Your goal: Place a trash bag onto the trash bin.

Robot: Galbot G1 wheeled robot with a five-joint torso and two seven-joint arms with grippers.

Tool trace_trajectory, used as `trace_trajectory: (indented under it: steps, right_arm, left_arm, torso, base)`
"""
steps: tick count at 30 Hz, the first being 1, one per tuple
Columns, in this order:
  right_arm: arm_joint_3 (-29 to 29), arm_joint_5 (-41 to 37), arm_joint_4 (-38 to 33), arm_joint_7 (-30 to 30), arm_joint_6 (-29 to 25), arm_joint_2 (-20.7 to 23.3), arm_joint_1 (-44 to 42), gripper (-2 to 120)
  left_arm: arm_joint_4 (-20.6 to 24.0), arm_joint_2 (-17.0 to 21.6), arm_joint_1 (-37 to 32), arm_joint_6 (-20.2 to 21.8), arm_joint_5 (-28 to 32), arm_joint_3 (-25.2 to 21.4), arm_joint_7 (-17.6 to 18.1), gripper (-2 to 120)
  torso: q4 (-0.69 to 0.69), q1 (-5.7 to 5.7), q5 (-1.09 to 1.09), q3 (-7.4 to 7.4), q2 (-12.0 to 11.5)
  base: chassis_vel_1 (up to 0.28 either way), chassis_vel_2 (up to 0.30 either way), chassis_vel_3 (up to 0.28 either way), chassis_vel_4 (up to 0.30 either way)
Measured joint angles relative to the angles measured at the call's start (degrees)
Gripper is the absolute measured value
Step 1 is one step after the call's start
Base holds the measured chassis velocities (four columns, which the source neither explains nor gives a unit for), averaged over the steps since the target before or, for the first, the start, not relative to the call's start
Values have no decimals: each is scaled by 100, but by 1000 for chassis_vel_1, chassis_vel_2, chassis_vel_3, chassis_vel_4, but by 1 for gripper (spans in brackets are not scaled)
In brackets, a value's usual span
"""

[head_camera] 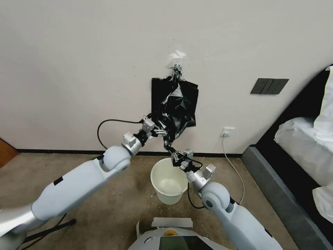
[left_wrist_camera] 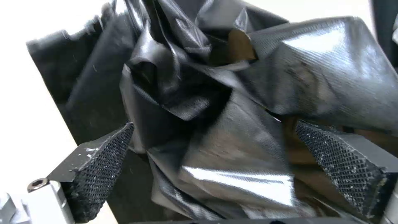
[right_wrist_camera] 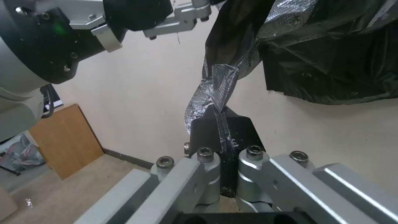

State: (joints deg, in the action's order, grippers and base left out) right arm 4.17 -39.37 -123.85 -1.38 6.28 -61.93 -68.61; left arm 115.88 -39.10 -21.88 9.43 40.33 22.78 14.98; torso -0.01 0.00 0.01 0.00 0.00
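A loose, crinkled black trash bag (head_camera: 177,113) hangs on the wall from a patch of whitish tape, in front of a flat black bundle (head_camera: 159,86). My left gripper (head_camera: 161,132) is open at the bag's lower left. In the left wrist view the glossy trash bag (left_wrist_camera: 232,146) lies between the spread textured pads (left_wrist_camera: 104,155). My right gripper (head_camera: 173,154) is shut on the bag's twisted bottom tail, just above the trash bin (head_camera: 169,198). The right wrist view has that gripper (right_wrist_camera: 219,119) pinching the stretched strip of trash bag (right_wrist_camera: 215,84). The cream bin stands upright on the carpet, with nothing inside.
A bed (head_camera: 305,139) with a dark frame fills the right side. A white socket (head_camera: 228,132) and its cable run down the wall to the right of the bin. A wooden panel (head_camera: 5,152) sits at far left. My base (head_camera: 173,239) is right before the bin.
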Motion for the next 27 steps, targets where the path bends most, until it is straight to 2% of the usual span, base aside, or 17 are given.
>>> trace_trajectory:
  steps: [4, 5, 9, 10, 11, 12, 13, 15, 19, 20, 21, 24, 25, 26, 27]
  right_arm:
    - [42, -14, -28, -5, -6, -1, -26, 0]
    - [57, -16, -42, -7, -13, -1, -39, 0]
    - [63, -17, -61, -7, -18, -5, -55, 0]
    - [69, -11, -69, -7, -21, -5, -81, 0]
    - [69, -11, -69, -7, -21, -5, -81, 0]
    - [74, -5, -71, -7, -24, -1, -99, 0]
    - [74, -5, -71, -7, -24, -1, -99, 0]
    - [79, 1, -75, -6, -49, 8, -122, 0]
    - [79, 1, -75, -6, -49, 8, -122, 0]
    - [79, 3, -100, -6, -57, 23, -123, 0]
    - [79, 3, -101, -6, -58, 36, -123, 0]
    - [79, 3, -101, -6, -58, 36, -123, 0]
    - [89, -5, -101, -17, -60, 53, -116, 0]
    - [89, -5, -101, -17, -60, 53, -116, 0]
    - [92, -13, -106, -34, -60, 55, -111, 0]
  left_arm:
    - [62, 50, 11, 83, 134, 10, 121, 94]
    - [104, 69, 11, 111, 348, 8, 247, 87]
    - [108, 79, 28, 112, 441, 4, 297, 78]
    - [122, 91, 62, 104, 462, 4, 325, 69]
    - [122, 91, 62, 104, 462, 4, 325, 69]
    - [143, 104, 77, 98, 473, 8, 334, 62]
    - [143, 104, 77, 98, 473, 8, 334, 62]
    - [172, 137, 98, 100, 530, 16, 347, 51]
    - [172, 137, 98, 100, 530, 16, 347, 51]
    - [192, 157, 102, 115, 594, 12, 381, 35]
    - [232, 170, 90, 122, 653, -9, 426, 28]
    - [232, 170, 90, 122, 653, -9, 426, 28]
    - [322, 211, -20, 139, 739, -131, 502, 16]
    - [322, 211, -20, 139, 739, -131, 502, 16]
    - [357, 236, -75, 139, 750, -190, 517, 9]
  torso:
    - [2, 0, 0, 0, 0]
    - [2, 0, 0, 0, 0]
    - [2, 0, -1, 0, 0]
    - [1, 0, -1, 0, 0]
    - [1, 0, -1, 0, 0]
    - [0, 0, -1, 0, 0]
    - [0, 0, -1, 0, 0]
    - [0, 0, -1, -1, 0]
    - [0, 0, -1, -1, 0]
    - [1, 0, -1, -1, 0]
    - [0, 0, 0, 0, 0]
    - [0, 0, 0, 0, 0]
    - [1, 0, -1, -1, 0]
    - [1, 0, -1, -1, 0]
    - [1, 0, -1, 0, 0]
  base:
    - [0, 0, 0, 0]
    - [0, 0, 0, 0]
    - [0, 0, 0, 0]
    - [0, 0, 0, 0]
    - [0, 0, 0, 0]
    - [0, 0, 0, 0]
    - [0, 0, 0, 0]
    - [0, 0, 0, 0]
    - [0, 0, 0, 0]
    - [0, 0, 0, 0]
    - [0, 0, 0, 0]
    - [0, 0, 0, 0]
    - [0, 0, 0, 0]
    - [0, 0, 0, 0]
    - [0, 0, 0, 0]
